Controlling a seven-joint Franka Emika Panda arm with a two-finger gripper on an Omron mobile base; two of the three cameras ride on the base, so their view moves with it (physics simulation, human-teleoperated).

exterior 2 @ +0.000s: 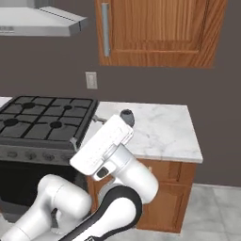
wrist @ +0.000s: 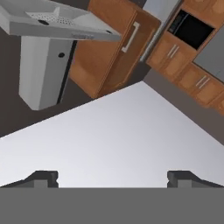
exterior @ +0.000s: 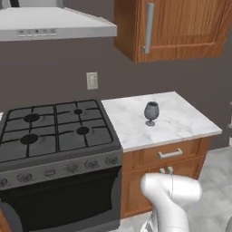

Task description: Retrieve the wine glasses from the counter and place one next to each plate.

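Observation:
One grey translucent wine glass point(exterior: 151, 112) stands upright near the middle of the white marble counter point(exterior: 181, 120), right of the stove. From the right base view its bowl point(exterior 2: 127, 116) peeks out behind my white hand. My gripper point(exterior 2: 85, 130) hangs in front of the counter's left end, short of the glass and tilted up and left. It is open, with nothing between its fingers. In the hand view the two dark fingertips point(wrist: 43, 177) stand far apart, facing the ceiling and the range hood. The plates are out of view.
A black gas stove point(exterior: 54, 129) with an oven below adjoins the counter's left side. The range hood point(exterior: 54, 25) and a wooden wall cabinet point(exterior: 176, 27) hang above. Wooden drawers point(exterior: 170, 154) sit under the counter, and grey floor tiles lie to the right.

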